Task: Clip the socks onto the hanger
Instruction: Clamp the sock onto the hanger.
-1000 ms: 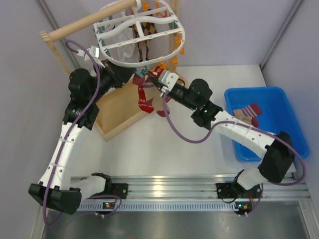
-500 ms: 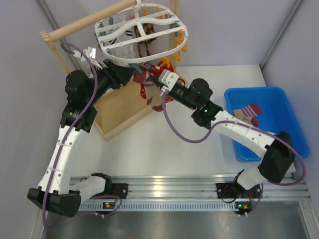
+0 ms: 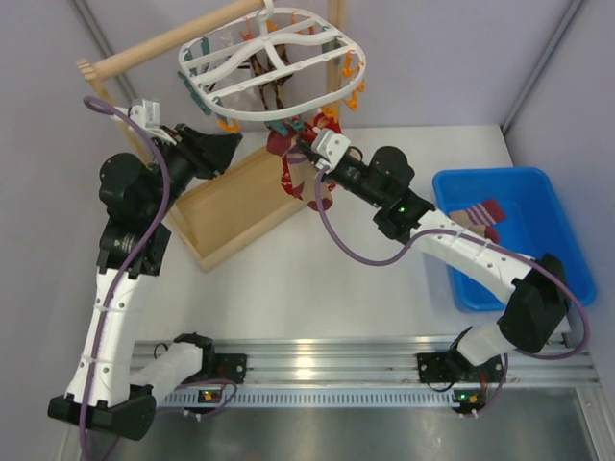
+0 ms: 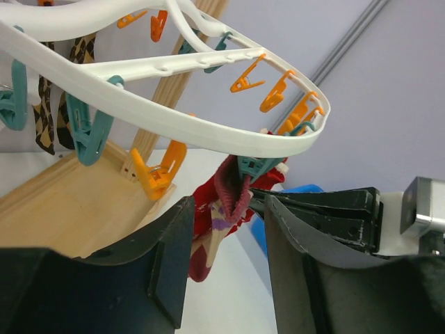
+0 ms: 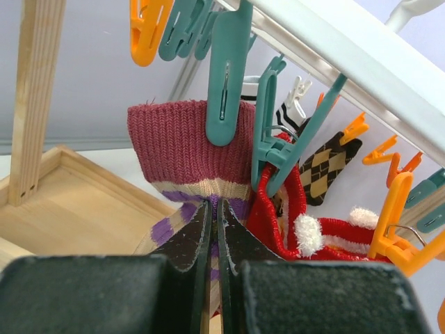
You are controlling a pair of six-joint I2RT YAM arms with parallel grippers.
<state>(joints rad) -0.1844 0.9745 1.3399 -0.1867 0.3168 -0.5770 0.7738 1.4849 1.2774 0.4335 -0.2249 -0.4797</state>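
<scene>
Two grippers logged: right gripper (image 5: 214, 209) closed, pinching maroon-cuffed striped knit sock (image 5: 181, 146) just below teal plastic clip (image 5: 226, 76) on white oval plastic hanger (image 5: 334, 49). At the sock's 9 o'clock, left gripper (image 4: 226, 203) half open, holding nothing. Wooden tray (image 3: 231, 206) at 8 o'clock.

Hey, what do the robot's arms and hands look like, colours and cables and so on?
The left arm and right arm have white shells with black joints, each trailed by a purple cable. The left hand and right hand are black and two-fingered, with a white wrist block.
</scene>
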